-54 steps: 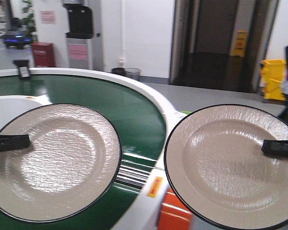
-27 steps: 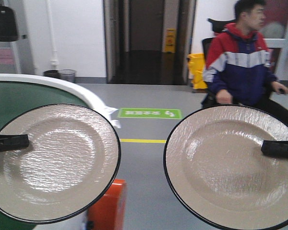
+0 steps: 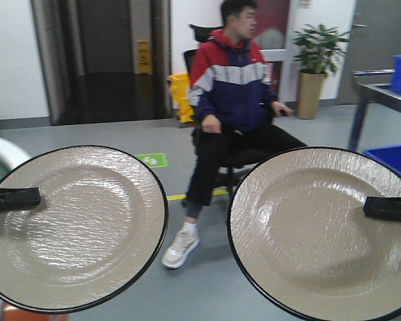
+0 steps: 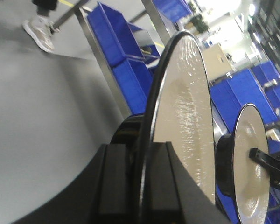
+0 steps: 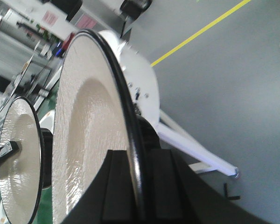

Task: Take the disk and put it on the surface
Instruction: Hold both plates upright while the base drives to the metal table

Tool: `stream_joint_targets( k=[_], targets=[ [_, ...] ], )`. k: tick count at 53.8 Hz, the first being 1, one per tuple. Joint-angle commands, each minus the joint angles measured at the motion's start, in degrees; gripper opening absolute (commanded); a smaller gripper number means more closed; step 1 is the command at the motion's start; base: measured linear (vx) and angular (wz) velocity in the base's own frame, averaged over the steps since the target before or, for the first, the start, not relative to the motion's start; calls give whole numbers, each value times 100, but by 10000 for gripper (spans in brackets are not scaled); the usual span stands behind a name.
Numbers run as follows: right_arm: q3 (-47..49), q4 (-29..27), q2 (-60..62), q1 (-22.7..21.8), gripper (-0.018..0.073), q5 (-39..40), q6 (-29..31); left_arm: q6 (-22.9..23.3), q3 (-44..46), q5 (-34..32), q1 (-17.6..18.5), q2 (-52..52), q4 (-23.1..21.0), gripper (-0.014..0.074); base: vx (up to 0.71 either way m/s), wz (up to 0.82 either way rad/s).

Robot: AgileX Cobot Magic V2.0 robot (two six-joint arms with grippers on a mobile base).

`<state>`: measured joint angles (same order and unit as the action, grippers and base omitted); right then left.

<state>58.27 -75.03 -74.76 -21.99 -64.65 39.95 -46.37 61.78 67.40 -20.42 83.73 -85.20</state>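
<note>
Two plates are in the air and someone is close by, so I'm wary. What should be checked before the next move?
1. Hold of the left gripper on the left plate, round, beige, glazed, black-rimmed: ok, shut on its rim.
2. Hold of the right gripper on the matching right plate: ok, shut on its rim.
3. Gap between the two plates: ok, they are apart.
4. Way ahead: not ok, a seated man in a red and navy jacket is straight in front.
5. Dark tabletop to place on: cannot tell, no view shows it.
</note>
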Motion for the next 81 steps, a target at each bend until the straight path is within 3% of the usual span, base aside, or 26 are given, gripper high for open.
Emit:
stream_joint_targets(
  k=[1,31,81],
  targets=[
    [186,-764,189,-36,-9,-86,-22,91,188,429,18,-262,-791,-8,15,-58],
    [186,-764,189,-36,-9,-86,62,91,188,424,18,-262,-791,-8,25,-44],
    [186,-764,189,-36,-9,-81,59,91,188,429,13,-262,-791,-8,46,-12]
  ],
)
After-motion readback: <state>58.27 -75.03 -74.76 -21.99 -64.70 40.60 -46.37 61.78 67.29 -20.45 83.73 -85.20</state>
